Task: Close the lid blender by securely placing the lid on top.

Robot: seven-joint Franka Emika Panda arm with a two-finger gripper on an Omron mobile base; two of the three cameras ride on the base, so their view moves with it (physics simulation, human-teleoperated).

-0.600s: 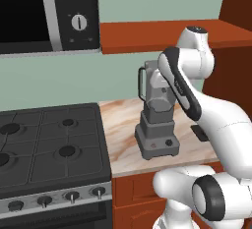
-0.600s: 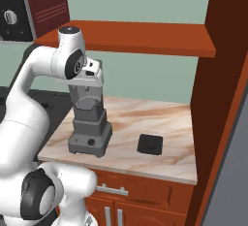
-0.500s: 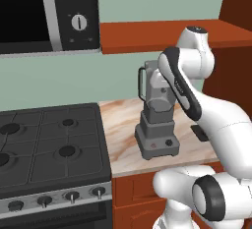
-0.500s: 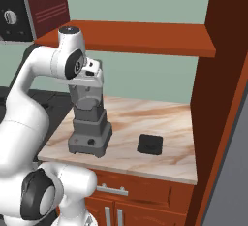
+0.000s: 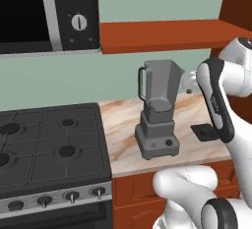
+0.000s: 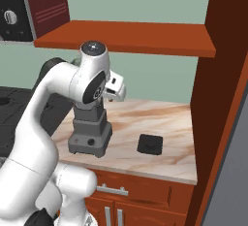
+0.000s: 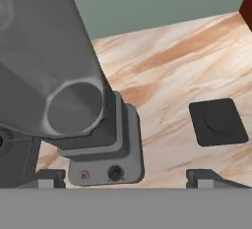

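Grey tapered blender (image 5: 158, 110) upright on marble counter (image 6: 160, 118), jar open, flat squarish black lid (image 6: 149, 144) lying beside it, gripper (image 7: 126, 176) fingers seemingly apart, empty.

arm hides part of lid (image 5: 205, 132), blender (image 6: 89, 132) jar behind arm

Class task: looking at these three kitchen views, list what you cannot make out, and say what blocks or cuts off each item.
- Grey tapered blender: in the right base view the white arm hides its jar.
- Its jar rim: cut off by the hand view's top edge.
- Flat dark squarish lid: partly hidden behind the arm in the left base view.
- Gripper: only the fingertips show in the hand view.
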